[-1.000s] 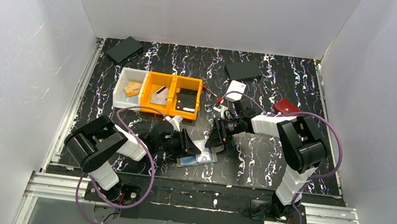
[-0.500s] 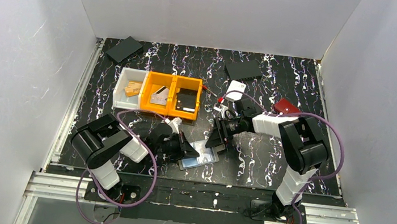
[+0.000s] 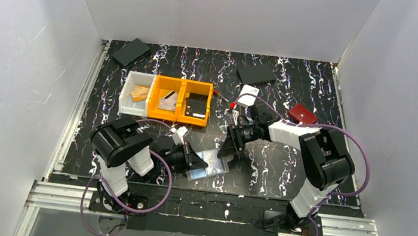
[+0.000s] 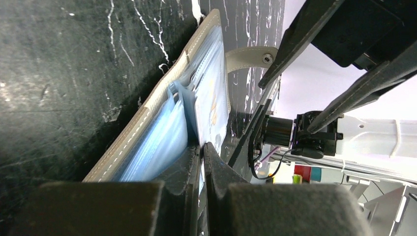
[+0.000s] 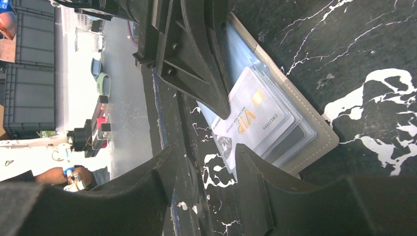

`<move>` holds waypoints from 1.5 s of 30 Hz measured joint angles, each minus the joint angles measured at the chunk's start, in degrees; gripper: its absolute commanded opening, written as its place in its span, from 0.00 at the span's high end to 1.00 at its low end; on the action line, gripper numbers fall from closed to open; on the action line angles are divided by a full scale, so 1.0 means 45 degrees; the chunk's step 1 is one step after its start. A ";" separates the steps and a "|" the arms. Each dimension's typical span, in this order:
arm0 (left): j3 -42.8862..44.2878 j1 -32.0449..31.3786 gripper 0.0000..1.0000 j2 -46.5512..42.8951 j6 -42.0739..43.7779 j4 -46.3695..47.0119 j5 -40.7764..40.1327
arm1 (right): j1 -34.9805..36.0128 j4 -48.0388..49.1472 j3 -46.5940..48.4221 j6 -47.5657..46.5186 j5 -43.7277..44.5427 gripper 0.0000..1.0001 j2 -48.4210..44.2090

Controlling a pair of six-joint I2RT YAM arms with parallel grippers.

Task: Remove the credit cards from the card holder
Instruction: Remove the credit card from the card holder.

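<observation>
The card holder (image 3: 217,166) lies open near the table's front edge, taupe rim (image 4: 142,123) outside and pale blue sleeves inside. A silvery credit card (image 5: 255,118) with a gold chip and "VIP" print sticks partly out of a sleeve. My left gripper (image 3: 194,161) is shut on that card's edge, and the thin sheet shows pinched between its fingertips (image 4: 202,150). My right gripper (image 3: 228,148) hovers just beyond the holder's far side. It is open (image 5: 204,169) with nothing between its fingers, one fingertip (image 5: 251,164) close to the card's protruding corner.
Two orange bins (image 3: 182,99) and a white bin (image 3: 135,100) holding small items stand at the back left. A red wallet (image 3: 302,113) and a small white case (image 3: 249,94) lie behind the right arm. Flat black pieces (image 3: 131,51) (image 3: 256,74) lie at the rear.
My left gripper has closed onto the card and its arm has swung in toward the holder. The right gripper has opened a little wider. The holder has shifted slightly.
</observation>
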 measured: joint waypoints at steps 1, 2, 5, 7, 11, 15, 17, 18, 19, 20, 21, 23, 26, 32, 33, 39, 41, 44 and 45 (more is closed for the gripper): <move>-0.0029 0.0000 1.00 0.0253 -0.0010 0.0423 0.0087 | 0.0000 -0.0019 -0.0034 0.0010 0.0005 0.46 0.0005; -0.0034 0.0000 1.00 0.0355 -0.0010 0.0607 0.0126 | 0.0005 -0.0053 -0.0039 0.0019 0.0019 0.46 0.0029; -0.0068 0.0000 1.00 0.0461 0.0083 0.0996 0.0282 | 0.0015 -0.0136 -0.0039 0.0005 0.0238 0.46 0.0044; -0.0107 0.0000 1.00 0.0408 0.0180 0.1039 0.0306 | 0.0019 -0.0189 -0.0039 0.0000 0.0432 0.46 0.0068; -0.0126 0.0010 1.00 0.0063 0.0340 0.1025 0.0359 | 0.0024 -0.0248 -0.0039 0.0000 0.0670 0.46 0.0126; -0.0126 0.0015 1.00 0.0015 0.0384 0.1020 0.0413 | 0.0029 -0.0267 -0.0039 0.0000 0.0729 0.46 0.0214; -0.0126 0.0015 1.00 0.0010 0.0408 0.1030 0.0432 | 0.0029 -0.0267 -0.0039 0.0000 0.0743 0.46 0.0233; -0.0126 0.0015 1.00 0.0005 0.0423 0.1030 0.0447 | 0.0029 -0.0267 -0.0039 0.0005 0.0763 0.46 0.0233; -0.0126 0.0015 1.00 0.0000 0.0432 0.1030 0.0452 | 0.0029 -0.0267 -0.0039 0.0000 0.0801 0.46 0.0233; -0.0126 0.0015 1.00 -0.0019 0.0442 0.1020 0.0457 | 0.0029 -0.0267 -0.0039 0.0005 0.0835 0.46 0.0233; -0.0126 0.0015 1.00 -0.0073 0.0466 0.1010 0.0461 | 0.0029 -0.0267 -0.0039 0.0005 0.0860 0.46 0.0233; -0.0126 0.0015 1.00 -0.0189 0.0476 0.1001 0.0466 | 0.0029 -0.0267 -0.0039 0.0015 0.0889 0.45 0.0238; -0.0126 0.0015 1.00 -0.0330 0.0515 0.0971 0.0491 | 0.0029 -0.0243 -0.0039 0.0073 0.0879 0.45 0.0291; -0.0126 0.0019 1.00 -0.0588 0.0563 0.0903 0.0554 | 0.0029 -0.0194 -0.0039 0.0262 0.0821 0.45 0.0408; -0.0126 0.0019 1.00 -0.0651 0.0563 0.0889 0.0573 | 0.0029 -0.0185 -0.0039 0.0282 0.0811 0.45 0.0408; -0.0126 0.0063 1.00 -0.1151 0.0568 0.0840 0.0695 | 0.0000 0.0151 -0.0039 0.0782 0.0189 0.45 0.0403; -0.0121 0.0073 1.00 -0.1287 0.0568 0.0840 0.0699 | 0.0000 0.0384 -0.0039 0.1030 -0.0087 0.45 0.0374; -0.0068 0.0073 1.00 -0.1409 0.0559 0.0845 0.0738 | 0.0000 0.0884 -0.0199 0.1472 -0.0573 0.49 0.0199; -0.0029 0.0073 1.00 -0.1413 0.0554 0.0850 0.0763 | 0.0000 0.0981 -0.0243 0.1622 -0.0685 0.53 0.0131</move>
